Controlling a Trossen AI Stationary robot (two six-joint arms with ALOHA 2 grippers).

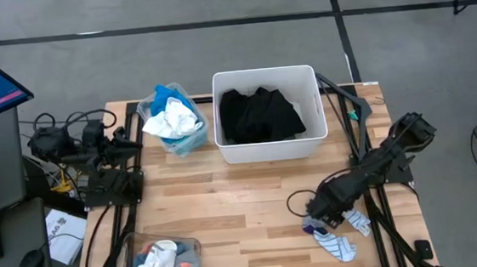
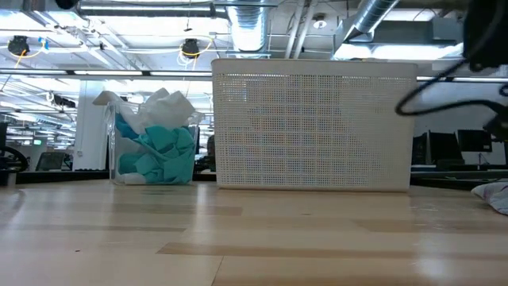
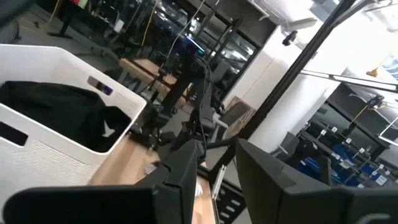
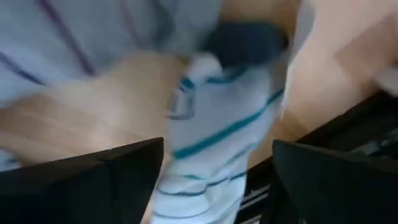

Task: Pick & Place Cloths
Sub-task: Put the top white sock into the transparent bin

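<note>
A large black garment (image 1: 258, 115) lies in the white tub (image 1: 264, 78). Teal, white and blue cloths (image 1: 172, 117) fill the clear bin at the far left. More small cloths (image 1: 156, 261) sit in the clear bin at the near left. Several socks lie flat on the table's near right: a white, teal-striped sock (image 1: 337, 245), (image 4: 211, 143), another striped one (image 1: 358, 220) and a pale, purple-striped one (image 4: 74, 37). My right gripper (image 1: 318, 221), (image 4: 217, 155) is open, low over the teal-striped sock, one finger on each side. My left gripper (image 1: 130, 140), (image 3: 217, 168) waits open at the table's left edge. My right gripper comes from above, pointing down over the white, teal-striped sock's middle (image 4: 205, 155). The sock lies flat on the table between the open fingers (image 4: 112, 174). Whether the fingers touch it, I cannot tell.
The white tub stands at the middle of the far side, with bare wood in front of it (image 1: 227, 203). Cables and arm bases line the left and right edges. A sock's edge (image 2: 496, 195) shows at the low view's right.
</note>
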